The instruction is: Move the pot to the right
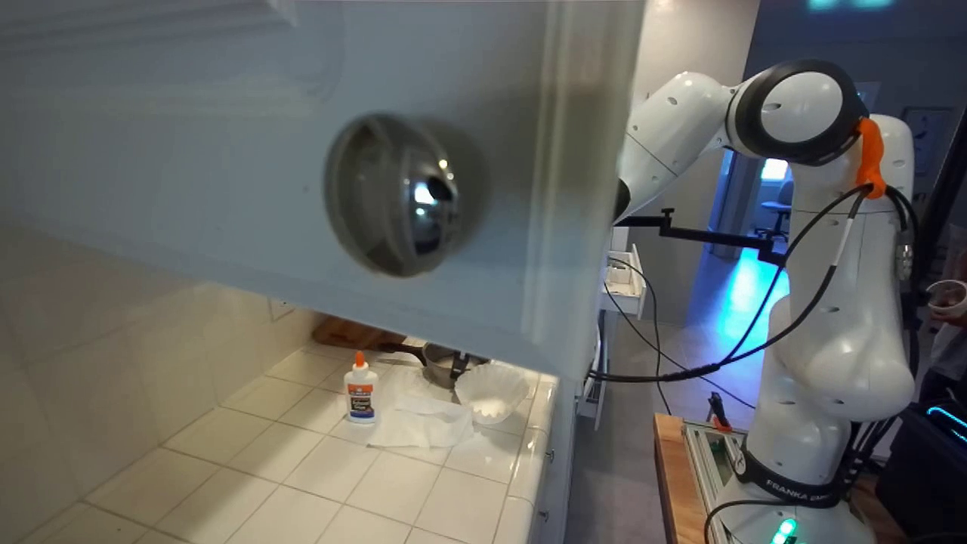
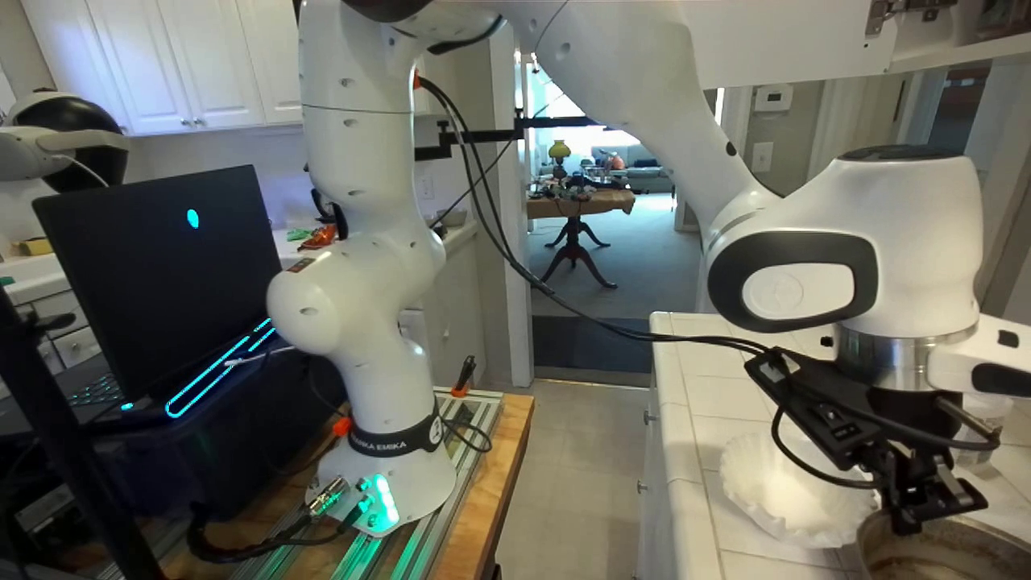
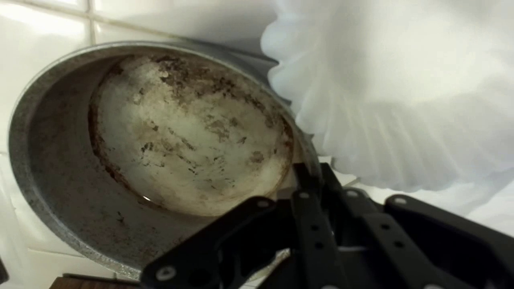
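I have one claw [image 3: 317, 173] with two fingers [image 3: 306, 180], and I count one pot [image 3: 192, 136]. On the table [image 1: 249, 491] are one glue bottle [image 1: 361, 393], one wooden board [image 1: 353, 333] and at least one paper filter [image 3: 401, 120]; how many white sheets [image 1: 423, 428], I cannot tell. One big round knob [image 1: 396, 195] shows, and, at nine o'clock in an exterior view, one laptop [image 2: 153, 274].

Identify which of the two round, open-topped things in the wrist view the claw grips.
The grey metal pot: the claw clamps its rim, one finger inside, one outside. The white fluted filter is ungripped.
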Motion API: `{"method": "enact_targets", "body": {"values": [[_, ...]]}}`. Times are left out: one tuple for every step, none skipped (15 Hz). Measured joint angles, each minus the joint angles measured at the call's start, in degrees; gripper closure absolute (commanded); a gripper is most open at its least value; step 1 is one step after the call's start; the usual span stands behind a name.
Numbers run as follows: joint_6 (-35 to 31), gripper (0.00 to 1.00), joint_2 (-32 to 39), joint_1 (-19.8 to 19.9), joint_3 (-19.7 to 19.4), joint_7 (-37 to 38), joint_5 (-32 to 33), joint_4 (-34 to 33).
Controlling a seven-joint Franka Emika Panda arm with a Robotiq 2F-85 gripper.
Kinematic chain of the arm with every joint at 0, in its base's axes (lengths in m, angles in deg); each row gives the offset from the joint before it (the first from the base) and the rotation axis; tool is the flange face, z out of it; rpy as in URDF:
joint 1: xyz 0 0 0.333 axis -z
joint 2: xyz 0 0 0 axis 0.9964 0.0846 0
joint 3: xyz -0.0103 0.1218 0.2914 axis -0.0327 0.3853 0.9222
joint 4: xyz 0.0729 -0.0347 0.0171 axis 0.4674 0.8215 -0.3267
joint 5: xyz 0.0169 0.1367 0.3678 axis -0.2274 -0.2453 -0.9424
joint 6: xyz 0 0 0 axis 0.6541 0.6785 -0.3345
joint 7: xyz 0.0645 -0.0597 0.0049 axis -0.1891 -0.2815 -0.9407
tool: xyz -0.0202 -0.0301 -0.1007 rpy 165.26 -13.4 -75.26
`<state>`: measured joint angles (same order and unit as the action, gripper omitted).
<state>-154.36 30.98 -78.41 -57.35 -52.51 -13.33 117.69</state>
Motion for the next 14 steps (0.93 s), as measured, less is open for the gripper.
{"method": "enact_targets", "body": {"values": [[0.0,0.98,-0.5,-0.3,-0.3,1.5,0.1,0.6],[0.0,0.98,-0.9,-0.5,-0.6,2.9,0.1,1.2],[0.0,0.98,-1.3,-0.5,-0.8,4.2,0.1,1.7],[0.0,0.98,-1.7,-0.5,-1.2,5.5,0.1,2.0],[0.0,0.98,-2.0,-0.5,-1.5,6.4,-0.1,2.3],[0.0,0.98,-2.3,-0.5,-1.9,7.1,-0.2,2.5],[0.0,0.98,-2.6,-0.3,-2.3,7.7,-0.5,2.8],[0.0,0.98,-3.0,-0.2,-2.7,8.1,-1.0,3.2],[0.1,0.98,-3.3,-0.1,-3.0,8.3,-1.5,3.4],[0.2,0.98,-3.6,-0.1,-3.5,8.5,-2.1,3.6],[0.3,0.98,-4.0,0.0,-3.9,8.7,-2.5,4.0],[0.4,0.98,-4.5,0.1,-4.3,9.0,-2.9,4.5],[0.5,0.98,-5.0,0.2,-4.8,9.5,-3.2,4.9],[0.7,0.98,-5.5,0.3,-5.1,10.1,-3.6,5.4]]}}
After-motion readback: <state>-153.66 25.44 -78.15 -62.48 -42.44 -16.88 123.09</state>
